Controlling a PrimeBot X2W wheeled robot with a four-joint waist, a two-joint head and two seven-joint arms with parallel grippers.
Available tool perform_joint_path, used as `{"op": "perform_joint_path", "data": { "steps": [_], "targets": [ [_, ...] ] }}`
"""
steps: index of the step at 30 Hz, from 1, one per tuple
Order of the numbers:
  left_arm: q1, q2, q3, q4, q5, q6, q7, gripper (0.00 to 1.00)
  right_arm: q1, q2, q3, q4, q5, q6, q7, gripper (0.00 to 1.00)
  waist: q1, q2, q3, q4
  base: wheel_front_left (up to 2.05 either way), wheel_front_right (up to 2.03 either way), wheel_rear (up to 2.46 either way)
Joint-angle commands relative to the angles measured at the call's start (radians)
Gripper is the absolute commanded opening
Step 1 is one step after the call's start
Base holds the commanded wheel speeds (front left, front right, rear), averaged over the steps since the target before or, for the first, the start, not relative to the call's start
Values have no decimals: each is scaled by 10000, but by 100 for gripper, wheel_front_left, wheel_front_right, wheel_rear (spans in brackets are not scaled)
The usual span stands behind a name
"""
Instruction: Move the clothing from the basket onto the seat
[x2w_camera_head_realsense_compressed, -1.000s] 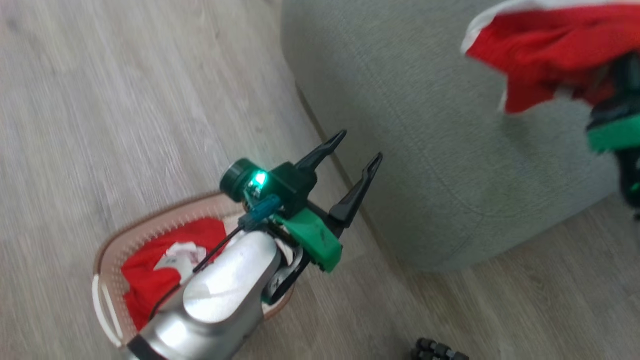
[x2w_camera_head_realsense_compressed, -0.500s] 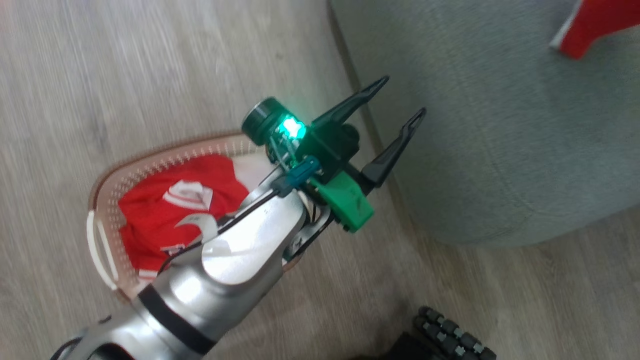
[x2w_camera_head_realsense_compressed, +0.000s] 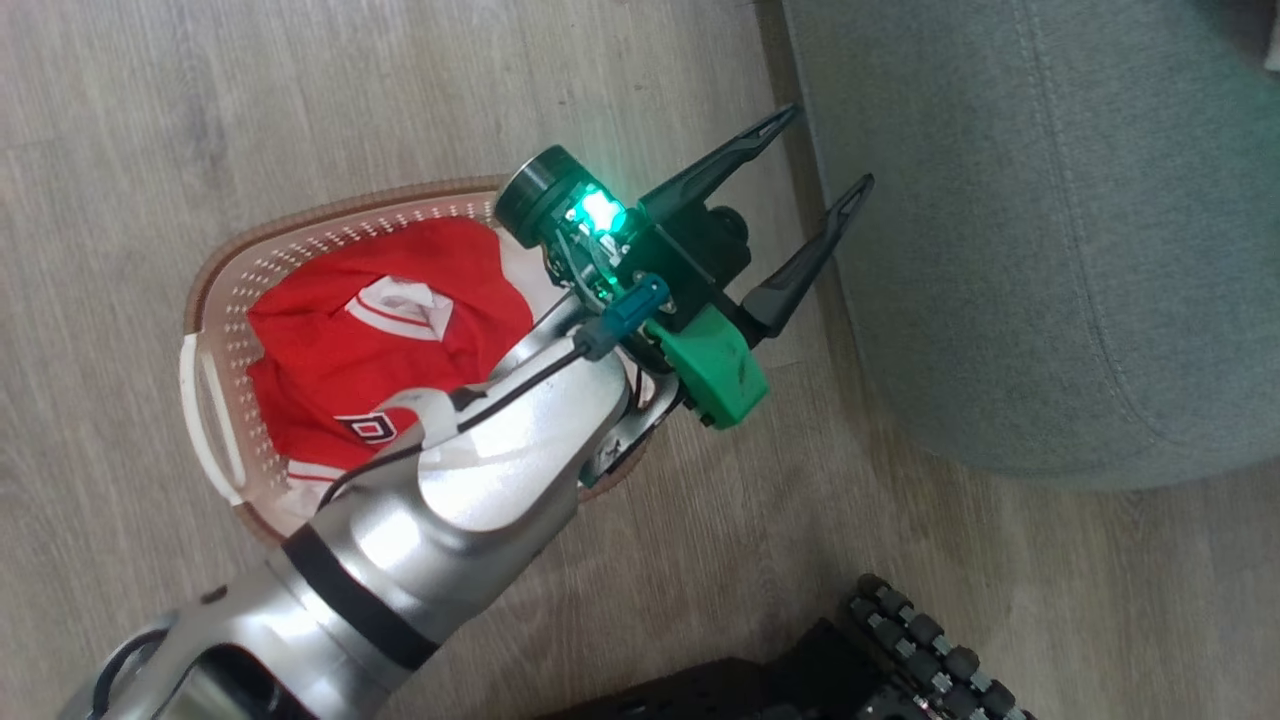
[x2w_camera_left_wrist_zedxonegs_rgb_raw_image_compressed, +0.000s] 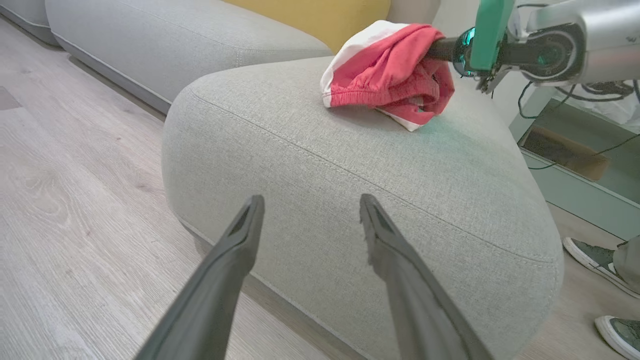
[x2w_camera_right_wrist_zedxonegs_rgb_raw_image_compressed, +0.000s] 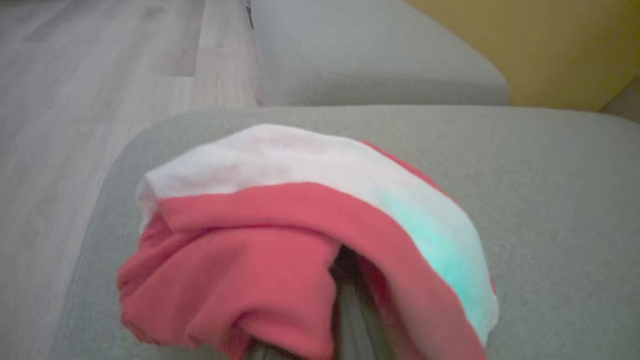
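On the wood floor (x2w_camera_head_realsense_compressed: 100, 120), far left from my head, stands the basket (x2w_camera_head_realsense_compressed: 222, 300). A red shirt (x2w_camera_head_realsense_compressed: 340, 350) with white trim and a dark-edged letter lies crumpled inside. My silver left forearm crosses over the basket's right end and hides that part of the rim.

Further right is my left tool (x2w_camera_head_realsense_compressed: 830, 147), its two dark fingers spread wide and empty. It hangs over the strip of floor between the basket and the seat (x2w_camera_head_realsense_compressed: 1000, 250), touching neither. From my left wrist the same tool (x2w_camera_left_wrist_zedxonegs_rgb_raw_image_compressed: 311, 200) points at the seat's rounded front edge (x2w_camera_left_wrist_zedxonegs_rgb_raw_image_compressed: 350, 165), just beneath the stitched seam.

On top of the seat, toward its far right end, is a red bundle (x2w_camera_left_wrist_zedxonegs_rgb_raw_image_compressed: 385, 75) with a white band, its lower folds resting on the fabric. My right tool (x2w_camera_left_wrist_zedxonegs_rgb_raw_image_compressed: 442, 49) reaches in from the right with its fingers buried in the cloth, pressed together and pinching it. From my right wrist the bundle (x2w_camera_right_wrist_zedxonegs_rgb_raw_image_compressed: 250, 260) drapes over those fingers, with the seat (x2w_camera_right_wrist_zedxonegs_rgb_raw_image_compressed: 550, 175) behind it.

At the far right, beyond the seat, a person's two shoes (x2w_camera_left_wrist_zedxonegs_rgb_raw_image_compressed: 590, 255) stand on the floor.
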Motion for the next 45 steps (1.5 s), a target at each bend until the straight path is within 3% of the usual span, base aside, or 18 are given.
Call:
{"op": "perform_joint_path", "data": {
  "steps": [1,8,9,10,11,25,35,42,45],
  "targets": [
    [-253,-119,61,-283,-157,67,-98,100,-197,-508,560,286,338,-2,226,0,-1,1,-18,55,0,0,0],
    [-262,-122,-143,-272,-506,227,-215,100,-650,-883,2534,833,1782,-2,2052,0,-1,1,-256,166,0,0,0],
    [-270,-122,-164,-273,-546,253,-228,100,-718,-972,2743,832,1934,-2,2121,36,-1,1,-293,178,0,0,0],
    [-269,-122,-179,-267,-586,273,-240,100,-774,-1004,2898,832,2125,-2,2130,84,-1,1,-356,185,0,0,0],
    [-262,-122,-190,-259,-629,292,-250,100,-800,-1027,3080,842,2288,-2,2197,100,-1,1,-410,184,0,0,0],
    [478,-70,223,-198,-898,298,-308,100,-429,-1109,5356,907,3317,-2,2343,100,-1,1,-1830,-134,0,0,0],
    [1509,191,960,-638,-831,145,-310,100,122,-1575,6486,-296,3856,-2,864,100,-1,1,-3297,-280,0,0,0],
    [2353,310,1500,-1093,-712,25,-311,100,621,-2140,6206,-1237,4083,-2,2,100,-1,1,-4331,62,0,0,0],
    [2893,457,1882,-1421,-646,21,-311,100,1103,-2289,4919,-1950,3475,-2,-46,100,-1,1,-4883,349,0,0,0]
  ]
}}
